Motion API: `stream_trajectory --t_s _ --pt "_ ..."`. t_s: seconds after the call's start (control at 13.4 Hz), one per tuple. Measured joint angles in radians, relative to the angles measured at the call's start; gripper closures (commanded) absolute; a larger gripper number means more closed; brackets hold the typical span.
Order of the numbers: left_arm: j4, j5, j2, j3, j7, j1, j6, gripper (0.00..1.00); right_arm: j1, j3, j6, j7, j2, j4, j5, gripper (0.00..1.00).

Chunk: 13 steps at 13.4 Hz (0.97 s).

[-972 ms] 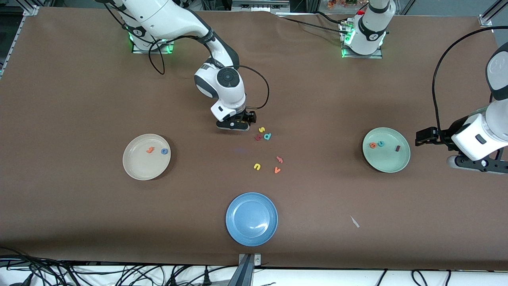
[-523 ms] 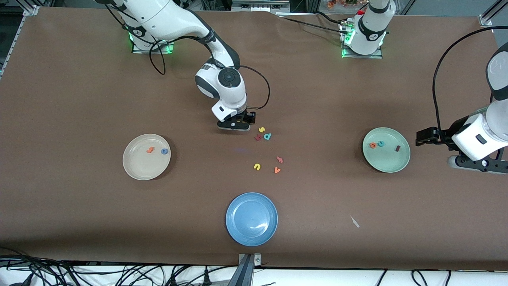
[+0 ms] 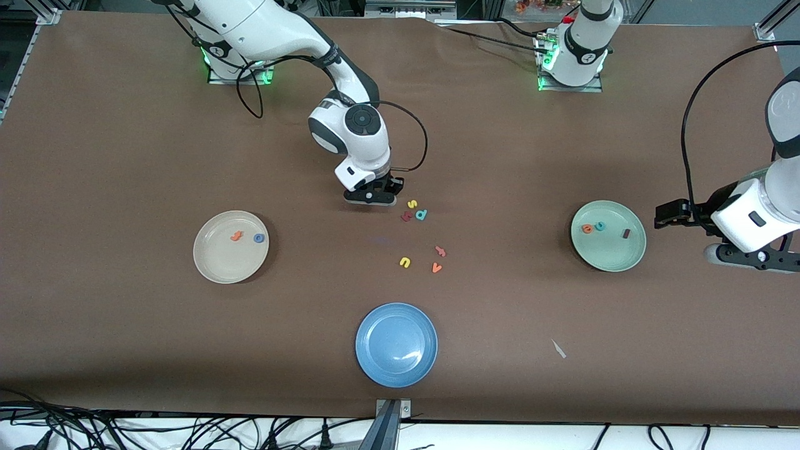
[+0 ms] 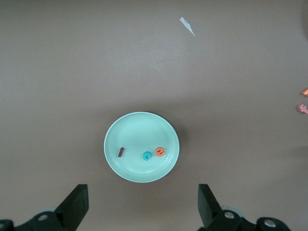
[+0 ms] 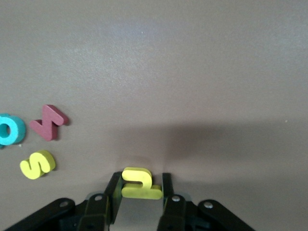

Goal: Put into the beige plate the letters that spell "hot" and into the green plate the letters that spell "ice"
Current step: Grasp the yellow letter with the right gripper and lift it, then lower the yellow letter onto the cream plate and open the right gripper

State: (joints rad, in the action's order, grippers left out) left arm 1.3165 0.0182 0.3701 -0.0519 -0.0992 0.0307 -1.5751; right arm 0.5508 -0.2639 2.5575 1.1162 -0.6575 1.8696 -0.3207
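In the front view the right gripper (image 3: 370, 199) sits low at the table near the upper middle of the frame, and its body hides what it holds; only the right wrist view shows its fingers (image 5: 113, 192) closed on the yellow h (image 5: 139, 183), pinched at the bottom edge of that picture. Just beside it lie the yellow s (image 3: 412, 204), a dark red letter (image 3: 406, 216) and a teal p-shaped letter (image 3: 421, 214), crowded close together. Lower in the frame sit the yellow u (image 3: 405, 262), an orange v (image 3: 437, 268) and a pinkish letter (image 3: 440, 251) too small to read. The beige plate (image 3: 215, 262), at mid-left, holds the orange t (image 3: 236, 236) and blue o (image 3: 259, 238). The green plate (image 3: 615, 259), at mid-right, holds the orange e (image 3: 587, 229), teal c (image 3: 600, 226) and maroon i (image 3: 626, 234). The left gripper (image 4: 142, 207) waits with jaws wide apart beside the green plate, its arm cut off by the frame's right edge. Bare table surrounds the blue plate (image 3: 375, 362) at lower centre.
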Motion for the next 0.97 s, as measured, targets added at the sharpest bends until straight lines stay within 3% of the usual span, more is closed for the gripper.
stream_trajectory --t_s 0.37,0.67,0.97 --pt "-0.001 0.0 0.002 -0.004 0.0 -0.002 0.002 0.0 -0.056 0.013 -0.101 -0.074 0.026 -0.01 -0.023 0.76" --pt "-0.006 0.023 -0.032 -0.005 0.0 -0.004 0.097 0.0 -0.184 0.011 -0.292 -0.305 0.147 -0.005 -0.016 0.76" --pt "-0.006 0.038 -0.04 -0.005 0.0 -0.007 0.107 0.0 -0.366 0.014 -0.342 -0.614 0.282 0.081 0.005 0.76"
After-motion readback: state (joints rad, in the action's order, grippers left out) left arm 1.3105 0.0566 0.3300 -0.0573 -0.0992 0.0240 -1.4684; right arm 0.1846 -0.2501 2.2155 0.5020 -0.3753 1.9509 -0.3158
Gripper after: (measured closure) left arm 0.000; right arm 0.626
